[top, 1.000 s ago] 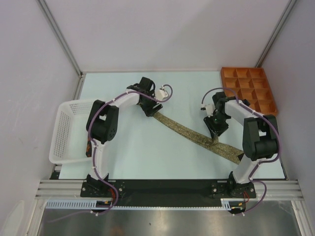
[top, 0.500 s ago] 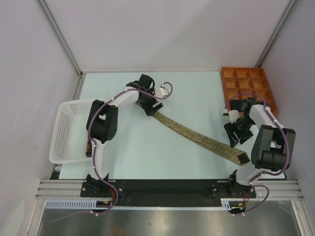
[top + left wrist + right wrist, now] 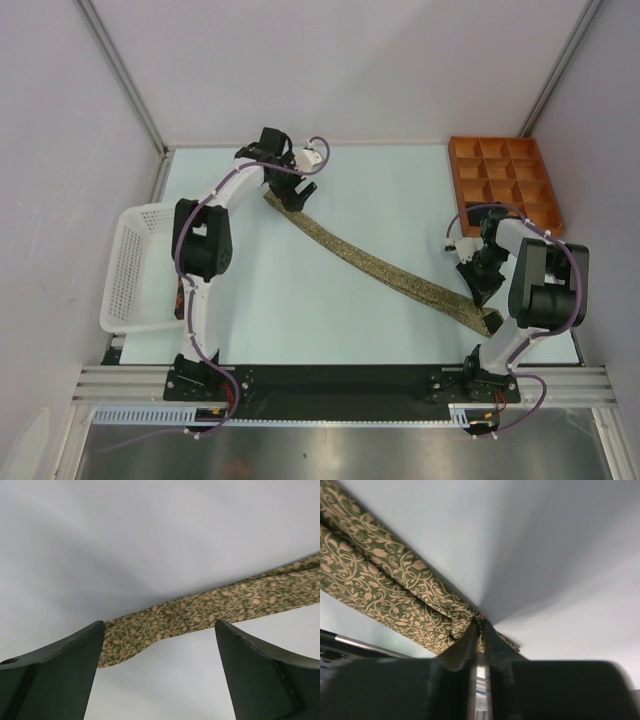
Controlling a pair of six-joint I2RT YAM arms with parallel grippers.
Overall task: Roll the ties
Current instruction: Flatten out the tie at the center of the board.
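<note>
One olive-tan patterned tie point(image 3: 380, 265) lies flat and diagonal on the table, from the back left to the front right. My left gripper point(image 3: 285, 196) is at its narrow end. In the left wrist view the gripper point(image 3: 160, 626) is open, and the tie point(image 3: 210, 609) runs across just beyond the fingertips, its end beside the left finger point(image 3: 60, 675). My right gripper point(image 3: 480, 288) is at the wide end. In the right wrist view the gripper point(image 3: 480, 627) is shut, pinching a fold of the tie point(image 3: 385, 580).
A white mesh basket point(image 3: 125, 270) sits at the table's left edge. An orange compartment tray point(image 3: 505, 180) sits at the back right corner. The enclosure walls stand close on the left, back and right.
My left gripper moved back and to the left, but the tie's narrow end stayed where it was. My right gripper moved from mid-tie to the wide end. The tie now lies straighter.
</note>
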